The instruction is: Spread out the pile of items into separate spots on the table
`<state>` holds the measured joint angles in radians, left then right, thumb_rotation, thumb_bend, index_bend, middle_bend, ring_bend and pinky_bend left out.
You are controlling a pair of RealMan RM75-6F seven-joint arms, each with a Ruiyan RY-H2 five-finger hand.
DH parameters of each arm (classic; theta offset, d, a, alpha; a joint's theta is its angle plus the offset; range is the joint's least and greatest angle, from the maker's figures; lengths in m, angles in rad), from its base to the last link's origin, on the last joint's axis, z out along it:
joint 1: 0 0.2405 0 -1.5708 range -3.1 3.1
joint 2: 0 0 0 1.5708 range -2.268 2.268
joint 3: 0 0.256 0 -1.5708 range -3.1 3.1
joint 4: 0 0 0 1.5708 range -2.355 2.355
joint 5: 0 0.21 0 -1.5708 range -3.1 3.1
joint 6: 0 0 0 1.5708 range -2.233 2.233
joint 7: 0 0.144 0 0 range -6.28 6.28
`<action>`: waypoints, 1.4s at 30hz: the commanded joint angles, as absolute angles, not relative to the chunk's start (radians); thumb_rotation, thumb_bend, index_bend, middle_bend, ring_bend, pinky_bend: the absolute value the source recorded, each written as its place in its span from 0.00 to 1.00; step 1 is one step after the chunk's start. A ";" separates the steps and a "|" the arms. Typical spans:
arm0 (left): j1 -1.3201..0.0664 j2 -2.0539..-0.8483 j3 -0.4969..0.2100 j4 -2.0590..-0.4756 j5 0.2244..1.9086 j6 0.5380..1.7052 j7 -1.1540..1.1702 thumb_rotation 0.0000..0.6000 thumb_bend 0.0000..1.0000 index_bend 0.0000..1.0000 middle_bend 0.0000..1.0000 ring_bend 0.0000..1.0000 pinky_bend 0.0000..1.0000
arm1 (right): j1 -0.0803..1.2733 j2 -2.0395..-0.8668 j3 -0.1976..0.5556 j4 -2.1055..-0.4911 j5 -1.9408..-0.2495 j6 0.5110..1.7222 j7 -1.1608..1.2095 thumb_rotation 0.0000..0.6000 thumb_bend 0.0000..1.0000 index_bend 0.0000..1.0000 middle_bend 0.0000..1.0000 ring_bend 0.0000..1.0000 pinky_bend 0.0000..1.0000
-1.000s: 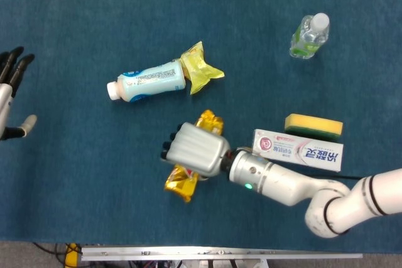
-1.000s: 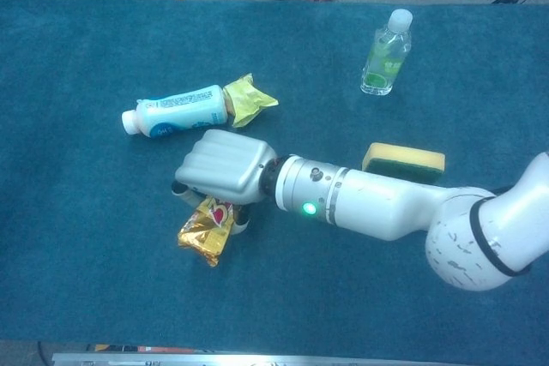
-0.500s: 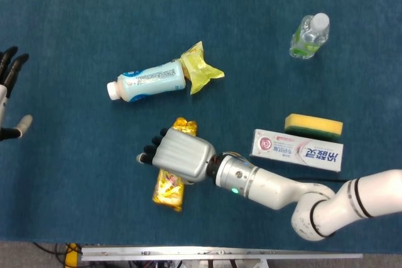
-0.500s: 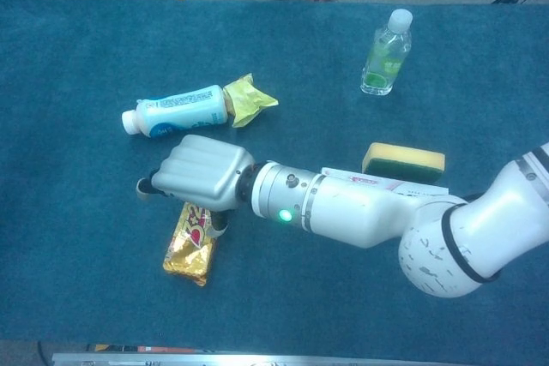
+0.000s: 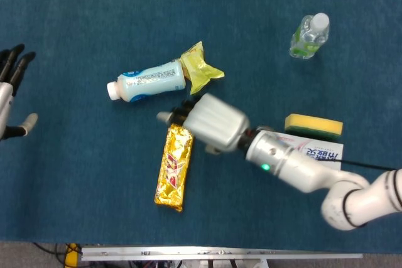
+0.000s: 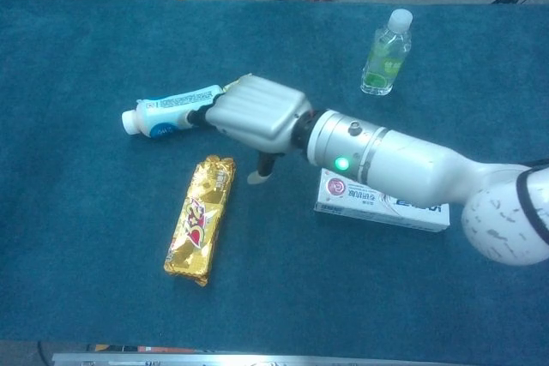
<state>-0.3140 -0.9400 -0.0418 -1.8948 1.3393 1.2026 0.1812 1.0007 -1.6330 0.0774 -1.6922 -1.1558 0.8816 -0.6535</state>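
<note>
Blue cloth table (image 5: 75, 205). Gold snack bar (image 5: 174, 167) flat at 7 o'clock of right hand (image 5: 210, 122), fingers spread, empty. Capped milk bottle (image 5: 147, 81) at 11 o'clock; contents unseen. Left hand (image 5: 11, 92) spread, empty.

Left hand (image 5: 12, 92) cut by head view's edge; toothpaste box (image 5: 323, 150) partly behind right arm (image 5: 301, 171).

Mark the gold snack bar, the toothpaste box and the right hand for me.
gold snack bar (image 5: 174, 167), head view, middle of the wrapper.
toothpaste box (image 6: 382, 204), chest view, printed top face.
right hand (image 6: 254, 114), chest view, back of the hand.
</note>
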 commanded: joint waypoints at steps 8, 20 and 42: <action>-0.329 -0.955 -0.043 -1.897 1.331 1.181 0.207 1.00 0.26 0.00 0.00 0.00 0.15 | 0.969 -1.579 0.084 -1.689 -1.107 0.906 -0.638 1.00 0.00 0.15 0.30 0.29 0.40; -0.331 -0.960 -0.040 -1.895 1.341 1.180 0.207 1.00 0.26 0.00 0.00 0.00 0.15 | 0.963 -1.553 0.089 -1.684 -1.071 0.906 -0.637 1.00 0.00 0.15 0.30 0.28 0.40; -0.533 -1.105 -0.104 -1.918 1.166 0.978 0.397 1.00 0.26 0.00 0.00 0.00 0.15 | 0.739 -1.159 0.043 -1.932 -1.305 1.119 -0.397 1.00 0.00 0.15 0.30 0.28 0.40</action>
<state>-0.5052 -1.0749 -0.0952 -1.9124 1.2013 0.9996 0.3610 0.7598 -1.1785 0.0522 -1.9210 -1.2894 1.1045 -0.4188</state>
